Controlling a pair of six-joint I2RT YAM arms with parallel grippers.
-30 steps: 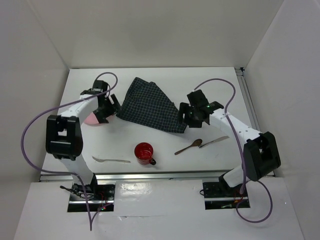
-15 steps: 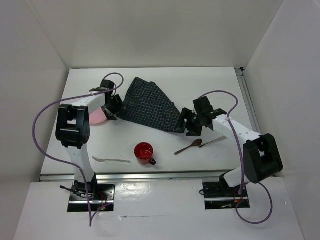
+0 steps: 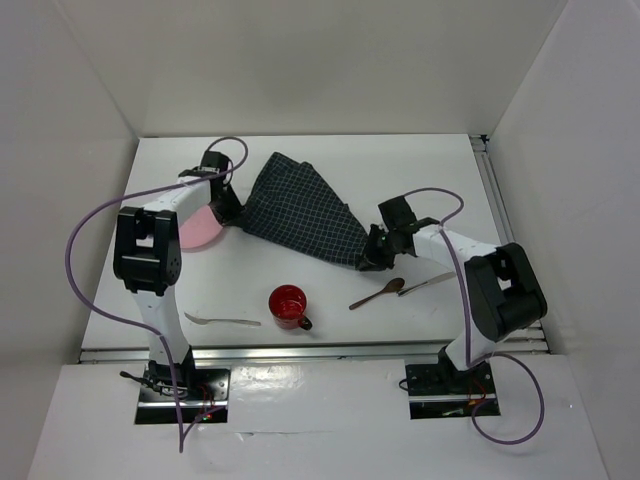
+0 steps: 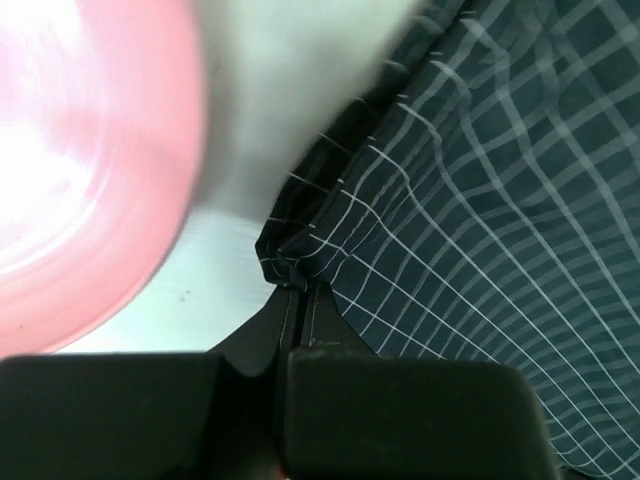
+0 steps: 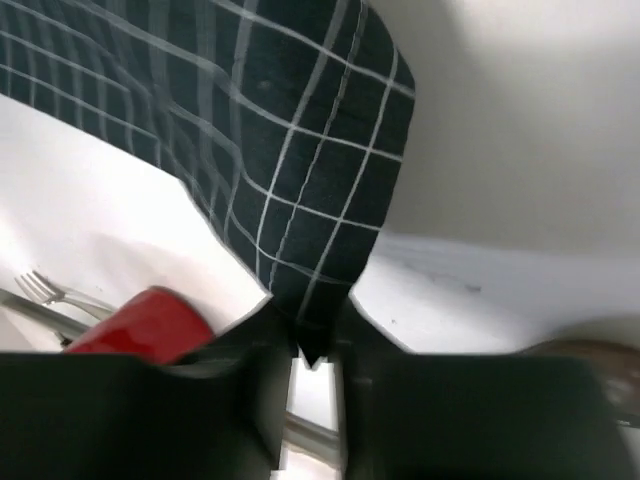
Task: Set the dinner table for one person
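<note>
While you look down from above, your left tool (image 3: pixel 228 205) is pinched fully shut on the 9 o'clock corner of the checked cloth (image 3: pixel 300 215). The pink plate (image 3: pixel 195 230) sits just beside it at its 8 o'clock. Your right tool (image 3: pixel 372 258) has its fingers set narrowly on the cloth's 4 o'clock corner, with the fabric tip caught between them. The white tabletop (image 3: pixel 420 170) spreads beneath everything, and the red mug (image 3: pixel 288 305) stands at the cloth's 6 o'clock.
</note>
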